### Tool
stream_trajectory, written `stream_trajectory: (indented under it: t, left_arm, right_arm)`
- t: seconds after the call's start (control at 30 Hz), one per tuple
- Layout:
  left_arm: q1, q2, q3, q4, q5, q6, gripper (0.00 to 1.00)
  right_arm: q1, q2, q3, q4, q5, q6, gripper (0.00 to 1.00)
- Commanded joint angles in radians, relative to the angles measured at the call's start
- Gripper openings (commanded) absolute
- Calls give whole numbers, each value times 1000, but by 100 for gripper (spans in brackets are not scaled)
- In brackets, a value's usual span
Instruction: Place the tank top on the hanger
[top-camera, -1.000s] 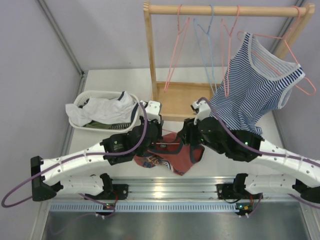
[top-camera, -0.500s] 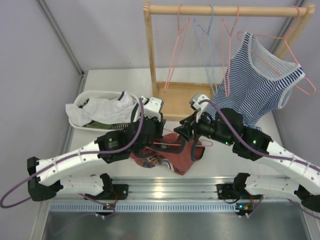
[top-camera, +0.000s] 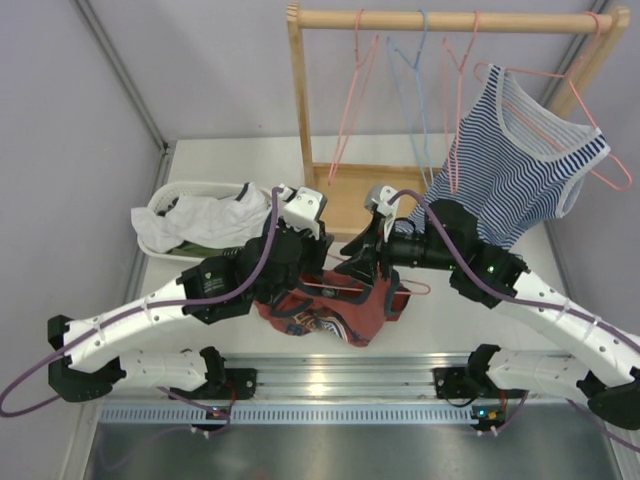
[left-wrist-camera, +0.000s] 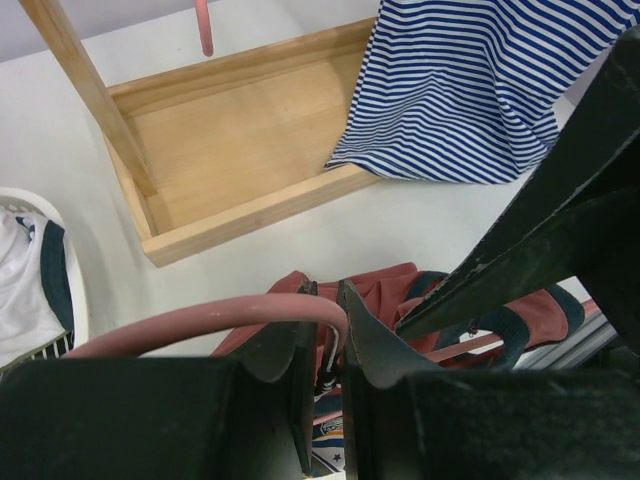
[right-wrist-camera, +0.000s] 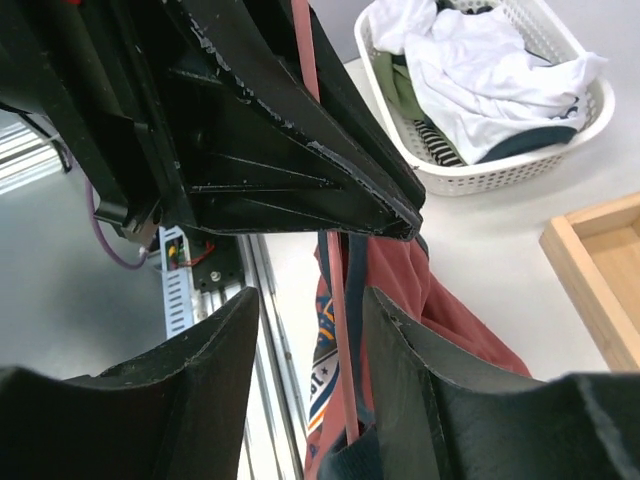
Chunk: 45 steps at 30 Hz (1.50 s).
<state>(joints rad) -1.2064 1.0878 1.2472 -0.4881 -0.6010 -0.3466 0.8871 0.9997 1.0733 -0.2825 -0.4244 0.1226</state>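
Note:
The rust-red tank top (top-camera: 335, 312) hangs bunched from the pink hanger (top-camera: 350, 287) just above the table's front, between my two grippers. My left gripper (top-camera: 318, 268) is shut on the hanger; in the left wrist view the pink wire (left-wrist-camera: 200, 322) curves over one finger into the narrow gap of the gripper (left-wrist-camera: 326, 292), with the tank top (left-wrist-camera: 400, 285) below. My right gripper (top-camera: 352, 268) is open. In the right wrist view its fingers (right-wrist-camera: 312, 295) stand apart around the hanger wire (right-wrist-camera: 335, 300) and the tank top's navy trim (right-wrist-camera: 352, 300), without gripping them.
A wooden rack (top-camera: 350, 200) stands behind, its rail (top-camera: 450, 18) carrying pink hangers (top-camera: 350, 100), a light blue hanger (top-camera: 410, 90) and a striped tank top (top-camera: 510, 180). A white basket (top-camera: 165, 205) of clothes sits at the left.
Both grippers have risen and the right one has moved toward the left one. The hanger and tank top have come up off the table with them.

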Motion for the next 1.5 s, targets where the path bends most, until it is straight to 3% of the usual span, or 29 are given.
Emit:
stream_trajectory:
  t: [0.0,0.67,1.07,1.47]
  left_arm:
    - [-8,-16,55,6,7,17,0]
    - [-18,11,101,-14,7,34,0]
    - [-21,14,110,-12,4,40,0]
    - [-24,17,112,-3,6,35,0]
  right_arm:
    - [-7,17,20,82,-68,-15,46]
    - [-8,122,30,154,-157,-40,24]
    - [-8,135,4,232,-261,2,0]
    - [7,70,-78,330,-244,89,0]
